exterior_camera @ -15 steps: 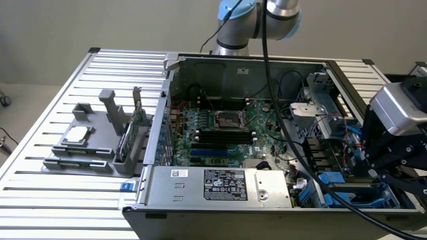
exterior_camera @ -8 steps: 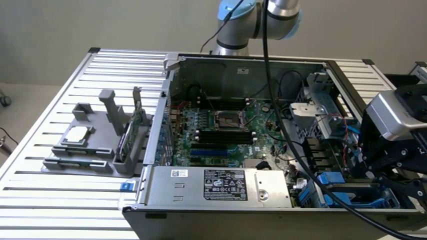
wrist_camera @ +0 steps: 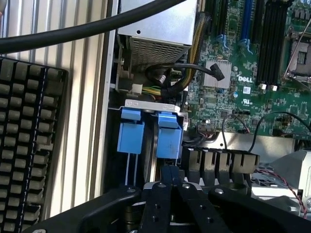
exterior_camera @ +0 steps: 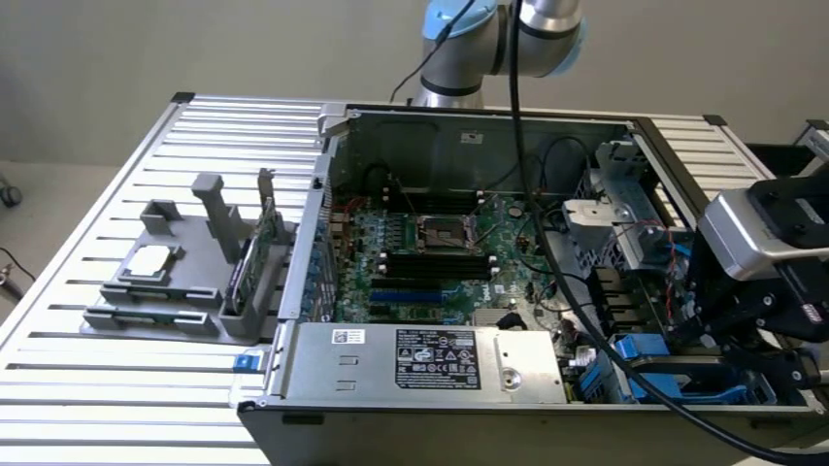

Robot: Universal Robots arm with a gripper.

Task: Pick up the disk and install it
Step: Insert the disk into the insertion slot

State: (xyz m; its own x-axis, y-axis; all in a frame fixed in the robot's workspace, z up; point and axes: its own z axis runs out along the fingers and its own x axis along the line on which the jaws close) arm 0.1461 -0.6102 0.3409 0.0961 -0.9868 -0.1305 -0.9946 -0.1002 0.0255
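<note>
The desk (exterior_camera: pixel 78 408) holds the open computer case (exterior_camera: pixel 388 427). At the exterior view's lower right, the disk (wrist_camera: pixel 168 140) seems to stand in its slot. The gripper (wrist_camera: pixel 171 173) is squeezed shut with nothing in it, tips just beside the disk. Best to push straight and slow, never crooked.

A plain, pale beige wall (exterior_camera: pixel 259 49) runs across the back, evenly lit. In front of it stands the worktop (exterior_camera: pixel 143 155), a silver surface of ribbed aluminium slats with black caps (exterior_camera: pixel 182 97) at its far corners. At the exterior view's left edge a strip of dull grey-beige floor (exterior_camera: pixel 37 218) shows beyond the worktop, under soft, diffuse light
</note>
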